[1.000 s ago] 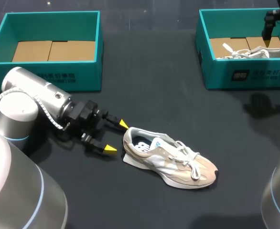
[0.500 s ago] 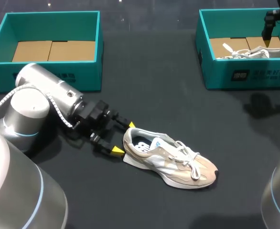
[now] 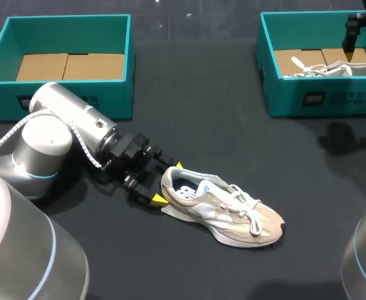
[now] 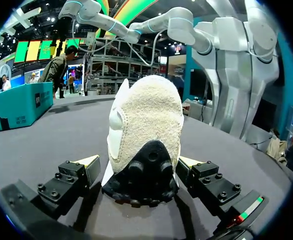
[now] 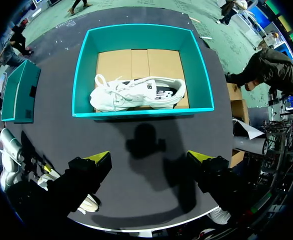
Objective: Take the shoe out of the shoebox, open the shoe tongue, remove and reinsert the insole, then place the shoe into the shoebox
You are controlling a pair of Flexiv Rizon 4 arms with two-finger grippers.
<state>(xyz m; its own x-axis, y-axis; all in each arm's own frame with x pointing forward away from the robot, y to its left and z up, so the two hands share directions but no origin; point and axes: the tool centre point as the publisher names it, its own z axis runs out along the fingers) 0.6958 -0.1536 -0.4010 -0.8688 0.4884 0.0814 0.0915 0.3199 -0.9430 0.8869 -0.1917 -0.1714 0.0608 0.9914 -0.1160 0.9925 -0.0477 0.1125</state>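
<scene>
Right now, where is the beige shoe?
In the head view, the beige shoe lies on the table, front middle, heel flanked by my open left gripper.

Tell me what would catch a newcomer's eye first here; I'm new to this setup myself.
A beige shoe lies alone on the dark table, near its front, with its heel inside the open left gripper. At the far right a white shoe lies in a teal box, and the right gripper hangs open high above.
</scene>
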